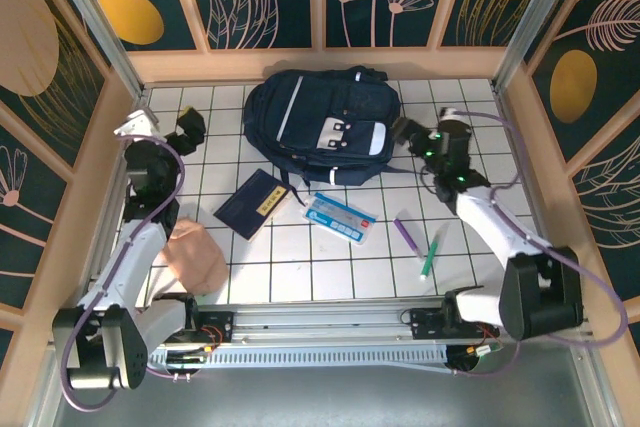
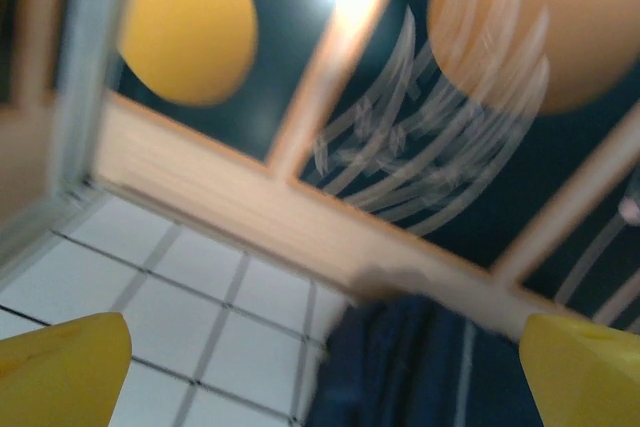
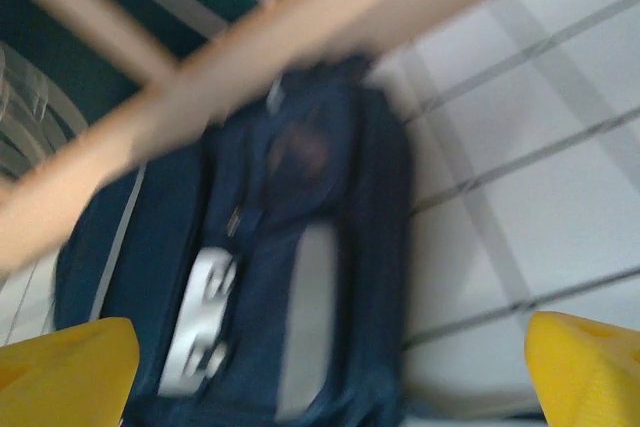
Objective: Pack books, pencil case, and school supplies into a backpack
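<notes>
The navy backpack (image 1: 320, 127) lies flat at the back of the tiled floor, its white-grey patches facing up. In front of it lie a navy book (image 1: 252, 203) with a yellow label strip, a light blue and white pencil case (image 1: 340, 217), a purple pen (image 1: 407, 235) and a green pen (image 1: 431, 255). My left gripper (image 1: 187, 125) hovers left of the backpack, open and empty. My right gripper (image 1: 405, 132) stands open close to the bag's right edge. The left wrist view catches a blurred corner of the backpack (image 2: 420, 367) between wide-apart yellow fingertips (image 2: 60, 372). The right wrist view has the backpack (image 3: 300, 267) ahead of its open jaws.
A peach-coloured soft lump (image 1: 195, 255) sits by the left arm near the front. Wooden walls (image 1: 320, 62) with dark patterned panels enclose the floor on three sides. A metal rail (image 1: 330, 317) runs along the near edge.
</notes>
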